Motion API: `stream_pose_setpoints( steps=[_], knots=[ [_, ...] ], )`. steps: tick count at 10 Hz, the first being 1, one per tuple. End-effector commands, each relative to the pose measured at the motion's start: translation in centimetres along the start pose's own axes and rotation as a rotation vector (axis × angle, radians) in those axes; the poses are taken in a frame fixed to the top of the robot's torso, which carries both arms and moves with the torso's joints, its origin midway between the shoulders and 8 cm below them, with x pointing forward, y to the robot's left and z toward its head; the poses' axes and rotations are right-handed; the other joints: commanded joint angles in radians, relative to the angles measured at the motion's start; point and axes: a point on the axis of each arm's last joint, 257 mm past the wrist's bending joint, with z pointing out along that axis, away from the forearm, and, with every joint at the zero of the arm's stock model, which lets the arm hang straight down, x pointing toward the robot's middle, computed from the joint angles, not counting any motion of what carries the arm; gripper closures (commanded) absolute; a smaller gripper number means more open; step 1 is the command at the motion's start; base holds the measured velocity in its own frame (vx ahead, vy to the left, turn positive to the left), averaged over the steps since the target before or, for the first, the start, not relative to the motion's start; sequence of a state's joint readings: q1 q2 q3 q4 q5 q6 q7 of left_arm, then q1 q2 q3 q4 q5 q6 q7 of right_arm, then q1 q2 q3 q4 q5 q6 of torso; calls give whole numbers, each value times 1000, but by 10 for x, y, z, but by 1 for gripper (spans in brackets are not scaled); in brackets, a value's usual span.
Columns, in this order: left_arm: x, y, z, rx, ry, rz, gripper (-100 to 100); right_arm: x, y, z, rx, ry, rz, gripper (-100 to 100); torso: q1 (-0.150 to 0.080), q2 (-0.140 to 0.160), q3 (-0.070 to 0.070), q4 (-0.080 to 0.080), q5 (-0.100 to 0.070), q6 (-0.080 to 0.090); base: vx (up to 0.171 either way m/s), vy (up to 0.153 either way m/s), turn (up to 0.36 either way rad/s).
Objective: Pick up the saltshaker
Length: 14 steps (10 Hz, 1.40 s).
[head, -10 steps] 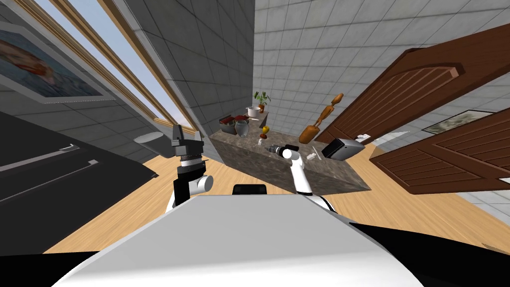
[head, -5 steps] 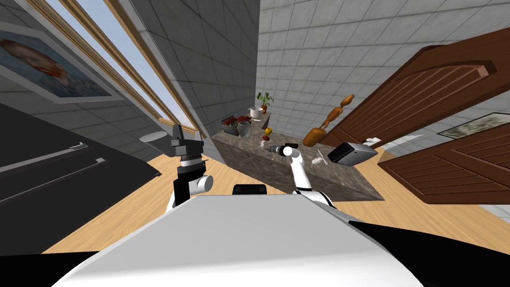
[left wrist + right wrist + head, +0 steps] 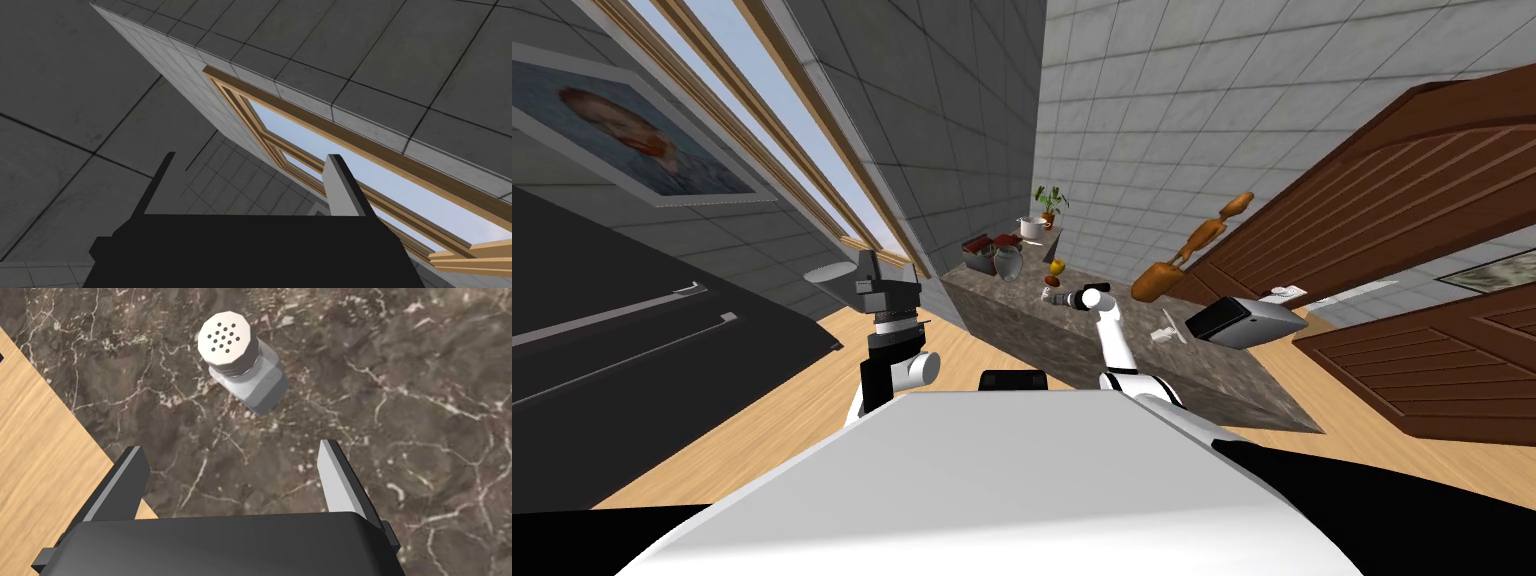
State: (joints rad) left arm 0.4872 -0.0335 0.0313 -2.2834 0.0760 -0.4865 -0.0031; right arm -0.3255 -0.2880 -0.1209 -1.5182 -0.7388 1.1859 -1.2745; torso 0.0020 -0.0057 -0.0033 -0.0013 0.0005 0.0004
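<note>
The left arm is folded upright close to the body, short of the counter [image 3: 1212, 375], its forearm vertical. The left gripper [image 3: 252, 157] points up, fingers spread apart and holding nothing.

The right arm reaches forward over the counter's near long edge, the forearm rising steeply from the shoulder and the wrist bent so that the hand looks down on the dark brown marble top. The right gripper [image 3: 231, 447] hangs above that top with its claw released, both blades wide apart and empty. One blade lies over the counter's edge, where the marble meets the wooden floor [image 3: 40, 453]; the other is over marble.

The saltshaker [image 3: 245, 368] stands just past the fingertips, roughly in line with the gap between them and apart from both. It is upright on the counter, long axis vertical, its pale grey faceted body below and its white cap with the ring of holes pointing up toward the hand. It sits a little in from the counter's edge, with bare marble on every side of it.

Further along the counter stand a red and yellow fruit [image 3: 1055, 270], a grey vase [image 3: 1007, 262] and a white pot [image 3: 1031, 228] at the far end.
</note>
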Motion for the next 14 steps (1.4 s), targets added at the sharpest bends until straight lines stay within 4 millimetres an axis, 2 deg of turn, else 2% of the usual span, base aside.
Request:
stream_pose_setpoints(
  steps=[1, 5, 6, 7, 8, 9, 10, 11, 12, 13, 14],
  knots=[
    [0, 0, 0, 0, 0, 0, 0, -3, 2, -1, 7, -36, 28, -100, 0, 0, 0, 0, 0, 0, 97, 18, 65],
    [0, 0, 0, 0, 0, 0, 0, -5, 6, -3, 9, -66, 51, -100, -1, -1, 0, 0, 0, 0, 69, 14, 38],
    [0, 0, 0, 0, 0, 0, 0, -5, 6, -3, 10, -69, 53, 0, -1, 4, 2, 1, 0, 0, 0, 0, 0],
    [0, 0, 0, 0, 0, 0, 0, -12, 25, -7, -2, -64, 66, -100, -1, 5, 3, 1, 0, 0, 4, 51, 169],
    [0, 0, 0, 0, 0, 0, 0, -14, 29, -9, -5, -63, 70, -100, 1, 6, 3, 1, 0, 0, 14, 77, 101],
    [0, 0, 0, 0, 0, 0, 0, -19, 44, -12, -15, -58, 80, -100, 3, 5, 3, 1, 1, 0, 31, 87, 89],
    [0, 0, 0, 0, 0, 0, 0, -19, 44, -12, -15, -58, 80, -100, 4, 5, 3, 1, 1, 0, 20, 60, 39],
    [0, 0, 0, 0, 0, 0, 0, -23, 53, -15, -21, -55, 87, -100, 3, 5, 3, 1, 1, 0, 9, 51, 76],
    [0, 0, 0, 0, 0, 0, 0, -21, 48, -13, -17, -58, 85, -100, 2, 5, 3, 1, 0, 0, 5, 23, 15],
    [0, 0, 0, 0, 0, 0, 0, -21, 50, -13, -18, -56, 84, 100, 1, 6, 3, 1, 0, 0, 2, 3, -11],
    [0, 0, 0, 0, 0, 0, 0, -20, 50, -14, -20, -56, 84, 100, 0, 6, 4, 1, 0, 0, 0, 0, 0]
  ],
)
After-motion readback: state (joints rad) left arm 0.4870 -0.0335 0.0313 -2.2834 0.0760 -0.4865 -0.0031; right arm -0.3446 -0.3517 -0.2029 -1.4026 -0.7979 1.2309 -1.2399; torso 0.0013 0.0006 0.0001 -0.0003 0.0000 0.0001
